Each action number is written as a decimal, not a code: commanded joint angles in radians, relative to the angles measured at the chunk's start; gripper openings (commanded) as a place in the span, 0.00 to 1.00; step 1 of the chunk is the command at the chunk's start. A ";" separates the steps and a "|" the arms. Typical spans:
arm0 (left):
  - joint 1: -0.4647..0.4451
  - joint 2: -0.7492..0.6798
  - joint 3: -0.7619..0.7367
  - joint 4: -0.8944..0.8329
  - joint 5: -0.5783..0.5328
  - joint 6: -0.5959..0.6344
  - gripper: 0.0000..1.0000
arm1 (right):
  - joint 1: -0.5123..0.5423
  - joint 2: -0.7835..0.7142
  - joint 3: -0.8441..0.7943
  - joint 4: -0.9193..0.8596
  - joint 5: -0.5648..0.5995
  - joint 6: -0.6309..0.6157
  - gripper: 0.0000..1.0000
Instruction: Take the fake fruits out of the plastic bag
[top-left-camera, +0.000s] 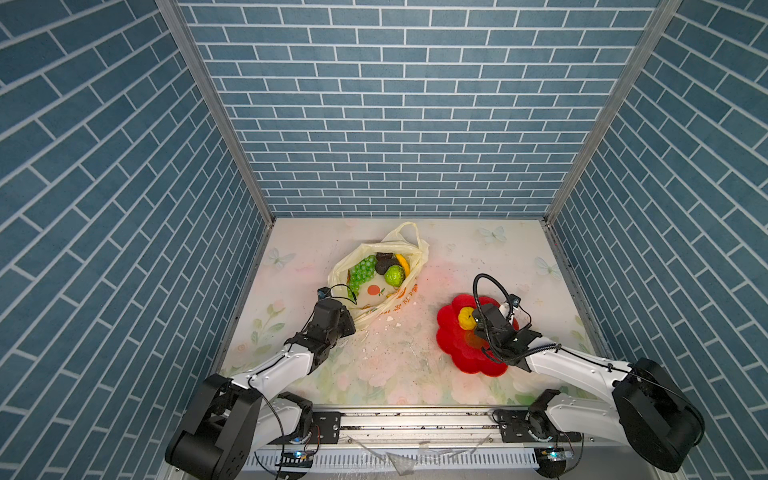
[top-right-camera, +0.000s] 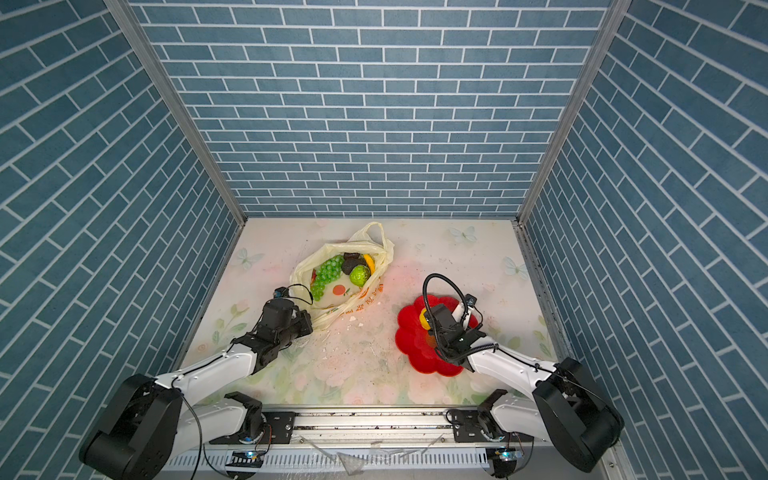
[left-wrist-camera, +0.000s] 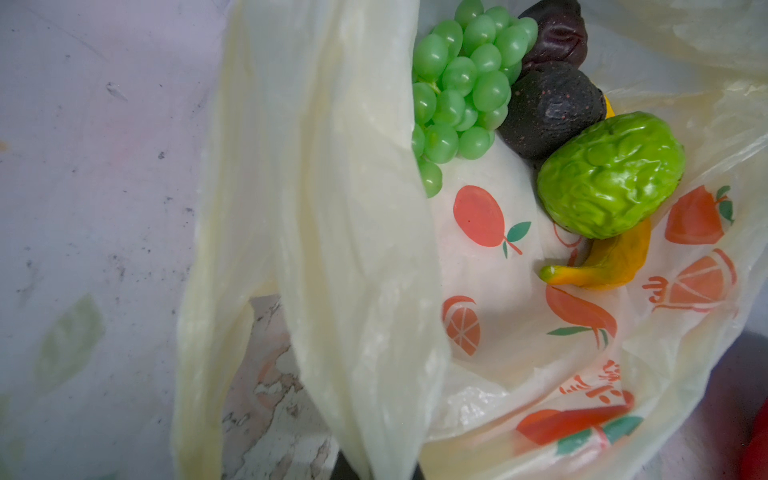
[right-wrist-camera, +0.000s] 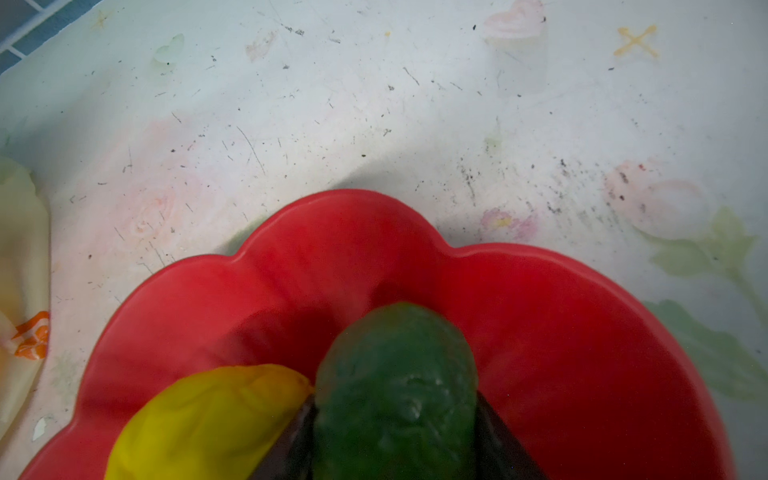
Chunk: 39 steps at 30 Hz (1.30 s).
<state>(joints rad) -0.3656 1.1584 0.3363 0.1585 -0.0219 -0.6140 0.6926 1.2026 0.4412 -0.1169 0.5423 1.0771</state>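
The right gripper hugs a dark green fruit between its jaws, low over the red plate right of the table's middle. If it is dropped against the yellow fruit, it may roll over the rim. The left gripper pinches the plastic bag left of the table's middle. If the film slips, the mouth could fold over the grapes and banana inside.
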 joint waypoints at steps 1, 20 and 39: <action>-0.006 -0.016 0.002 -0.012 -0.013 0.007 0.12 | -0.004 0.006 -0.029 -0.007 0.035 0.051 0.55; -0.007 -0.042 0.007 -0.034 -0.018 0.025 0.12 | -0.008 -0.049 0.016 -0.099 0.061 -0.007 0.62; -0.006 0.081 0.066 0.012 0.110 0.070 0.11 | 0.010 0.055 0.568 -0.220 -0.214 -0.479 0.70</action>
<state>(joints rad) -0.3664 1.2137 0.3676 0.1520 0.0372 -0.5709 0.6907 1.1717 0.9154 -0.3454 0.4496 0.7254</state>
